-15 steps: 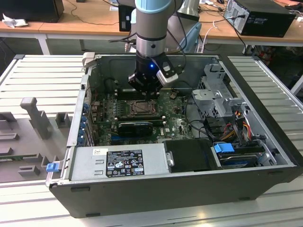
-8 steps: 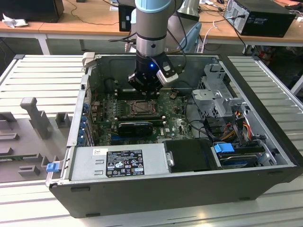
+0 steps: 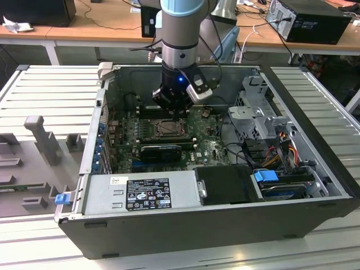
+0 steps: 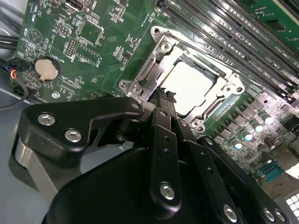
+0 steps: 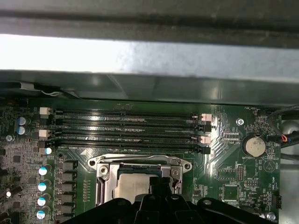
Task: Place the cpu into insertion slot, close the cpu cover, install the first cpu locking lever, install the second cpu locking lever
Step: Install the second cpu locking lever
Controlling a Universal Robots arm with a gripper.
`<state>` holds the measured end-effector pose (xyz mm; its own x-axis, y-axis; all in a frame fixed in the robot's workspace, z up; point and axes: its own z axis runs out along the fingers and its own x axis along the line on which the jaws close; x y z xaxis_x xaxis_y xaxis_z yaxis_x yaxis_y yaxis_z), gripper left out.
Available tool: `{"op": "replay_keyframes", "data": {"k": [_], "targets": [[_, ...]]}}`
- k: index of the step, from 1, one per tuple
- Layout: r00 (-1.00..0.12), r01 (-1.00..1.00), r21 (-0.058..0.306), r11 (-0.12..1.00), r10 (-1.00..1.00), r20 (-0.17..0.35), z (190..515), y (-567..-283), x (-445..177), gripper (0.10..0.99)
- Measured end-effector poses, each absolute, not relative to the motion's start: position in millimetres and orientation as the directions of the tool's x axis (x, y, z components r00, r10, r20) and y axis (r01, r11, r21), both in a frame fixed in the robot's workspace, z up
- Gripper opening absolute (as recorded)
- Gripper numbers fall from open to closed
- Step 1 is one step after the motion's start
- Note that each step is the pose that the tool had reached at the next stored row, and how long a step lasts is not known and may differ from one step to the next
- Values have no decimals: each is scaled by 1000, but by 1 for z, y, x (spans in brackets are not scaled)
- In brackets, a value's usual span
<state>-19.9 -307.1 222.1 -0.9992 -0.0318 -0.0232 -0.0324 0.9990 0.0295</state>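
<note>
1. Black claw (image 4: 164, 95) hangs low inside the open dark-grey computer case (image 3: 214, 225), tips together, narrow, holding nothing visible, just at the socket's edge.
2. Small flat square silvery cpu (image 4: 189, 86) lies in the square metal-rimmed insertion slot (image 4: 161, 51) on the green motherboard (image 4: 93, 37): placing looks done.
3. Thin silvery cpu cover frame (image 5: 140, 163) appears down around the chip in both wrist views.
4. Locking levers: cannot tell whether latched; judged still left.
</note>
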Motion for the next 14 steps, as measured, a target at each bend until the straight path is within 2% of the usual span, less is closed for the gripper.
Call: {"op": "replay_keyframes", "data": {"k": [14], "targets": [[-999, -32, 29, 999, -32, -23, 224, -317, -20, 106]]}}
